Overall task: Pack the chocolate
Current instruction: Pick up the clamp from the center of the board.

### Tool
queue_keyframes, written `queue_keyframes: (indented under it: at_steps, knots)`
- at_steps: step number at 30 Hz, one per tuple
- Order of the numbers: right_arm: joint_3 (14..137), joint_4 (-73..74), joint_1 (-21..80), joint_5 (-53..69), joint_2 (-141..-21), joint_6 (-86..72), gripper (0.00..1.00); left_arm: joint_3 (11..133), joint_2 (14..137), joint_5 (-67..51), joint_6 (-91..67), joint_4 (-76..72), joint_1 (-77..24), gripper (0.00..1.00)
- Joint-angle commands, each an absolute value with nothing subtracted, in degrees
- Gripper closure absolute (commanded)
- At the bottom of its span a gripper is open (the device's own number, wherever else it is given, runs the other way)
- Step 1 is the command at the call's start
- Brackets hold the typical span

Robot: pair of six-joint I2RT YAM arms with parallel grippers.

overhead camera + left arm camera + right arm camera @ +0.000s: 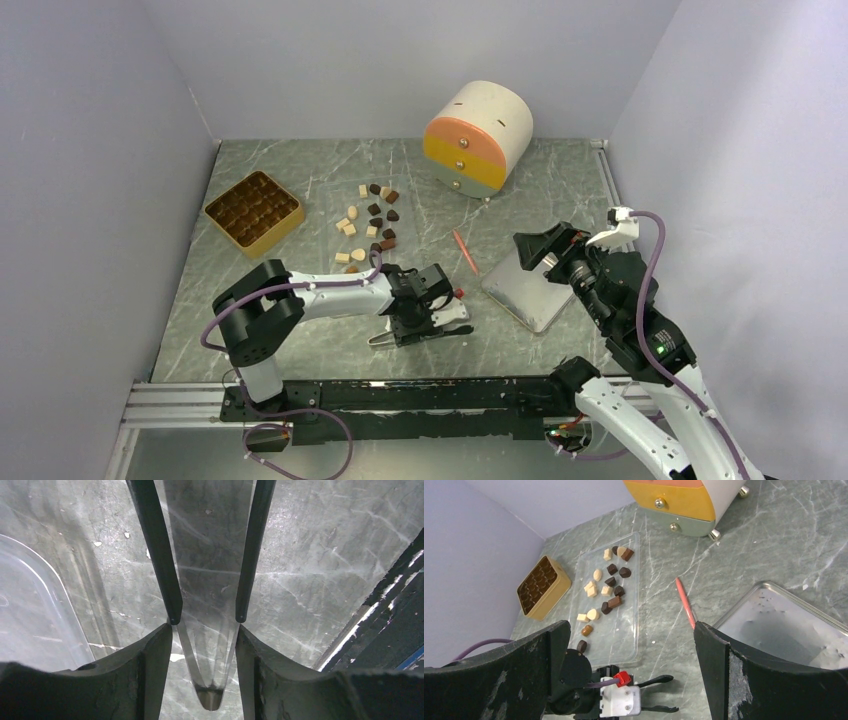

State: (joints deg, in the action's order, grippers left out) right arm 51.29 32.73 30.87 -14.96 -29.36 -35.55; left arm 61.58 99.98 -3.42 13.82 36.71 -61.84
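Observation:
The chocolate pieces (374, 209), dark brown, mid-brown and cream, lie scattered on a clear plastic tray (624, 630) in the middle of the table; they also show in the right wrist view (611, 569). My left gripper (440, 318) sits low just in front of them, pointing down. It is closing on metal tongs (210, 690) with black arms (157, 555), and nothing is between the arms. My right gripper (545, 250) hangs wide open and empty above a metal tray (525, 292), right of the chocolate. Its fingers (714, 650) frame the right wrist view.
A golden-brown compartmented tray (253, 208) stands at the back left, also in the right wrist view (543, 586). A thin orange-red stick (463, 252) lies between the clear tray and the metal tray (784, 625). A round drawer unit (478, 138) stands at the back. Walls close in on both sides.

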Motion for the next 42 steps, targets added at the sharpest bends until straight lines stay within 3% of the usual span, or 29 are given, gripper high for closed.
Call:
queue_keyframes:
  at_steps: [1,12,19,22,31,42]
  knots:
    - [51.23,31.44,31.16,-15.53,-29.22,-35.25,0.00,61.81,99.80,-5.75,13.72,34.43,-61.52,0.48]
    - [49.88,31.43,31.11,-14.23,-28.70,-37.16,0.00,64.48,95.18,-5.27,11.23,36.30,-61.53,0.61]
    - [47.16,30.73,31.14,-10.28,-30.83,-42.05,0.05,67.80,89.34,-4.92,8.00,38.04,-61.52,0.59]
    - [46.06,29.14,31.16,-5.42,-32.74,-42.67,0.16,67.74,86.87,-4.82,7.05,37.38,-61.53,0.60]
    - [41.57,22.26,31.11,4.75,-37.09,-46.63,0.72,68.43,80.94,-1.76,5.18,36.43,-61.49,0.63]
    - [34.84,12.62,31.16,14.38,-42.52,-50.11,0.83,68.72,75.39,-3.88,3.02,33.55,-61.44,0.66]
